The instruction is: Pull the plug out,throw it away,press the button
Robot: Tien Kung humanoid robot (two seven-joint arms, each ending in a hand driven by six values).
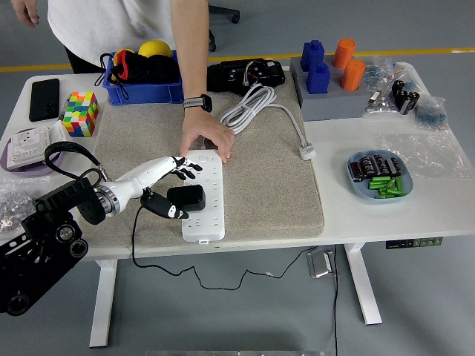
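Observation:
A white power strip (205,194) lies on the grey mat (260,185). A black plug adapter (185,197) sits in it, its black cord running off the table's front edge. My left hand (177,189) is spread around the adapter, fingers above it and thumb below, not closed on it. A person's hand (205,138) presses down on the strip's far end. My right hand is not in view.
A blue bin (141,78) with coloured items, a Rubik's cube (80,113) and a phone (44,99) sit at the back left. A white cable (260,111) lies on the mat. A grey tray with blue and orange blocks (326,81) and a blue plate (378,178) are on the right.

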